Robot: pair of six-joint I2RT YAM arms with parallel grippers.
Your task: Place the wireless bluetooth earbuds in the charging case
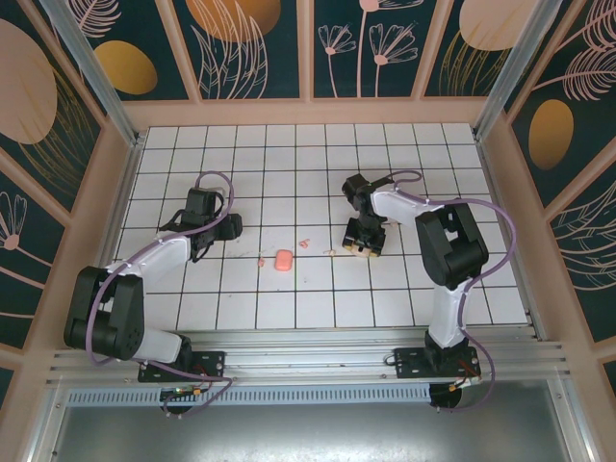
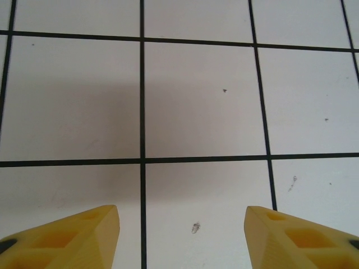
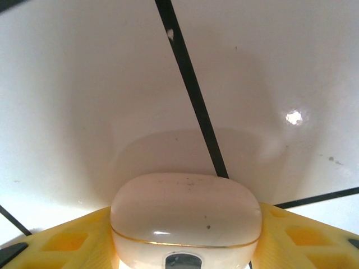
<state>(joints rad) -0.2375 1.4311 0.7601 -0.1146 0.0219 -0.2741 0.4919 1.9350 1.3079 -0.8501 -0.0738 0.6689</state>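
Left claw (image 2: 182, 238): jaws apart, empty, over bare tile (image 2: 196, 101). Right claw (image 3: 185, 246): fingers closed against both flanks of a pale rounded case (image 3: 186, 210) with a gold seam, which I judge to be the charging case. The earbuds (image 1: 304, 243), tiny pink bits, lie between the claws near a salmon box (image 1: 283, 260), and I read the right arm as nearer. Their long axis is too small to tell. The overhead view gives layout; the right wrist view gives grip.

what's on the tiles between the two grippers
Top view: a pink box between left gripper and right gripper, a tiny earbud just left of it, another to its right.
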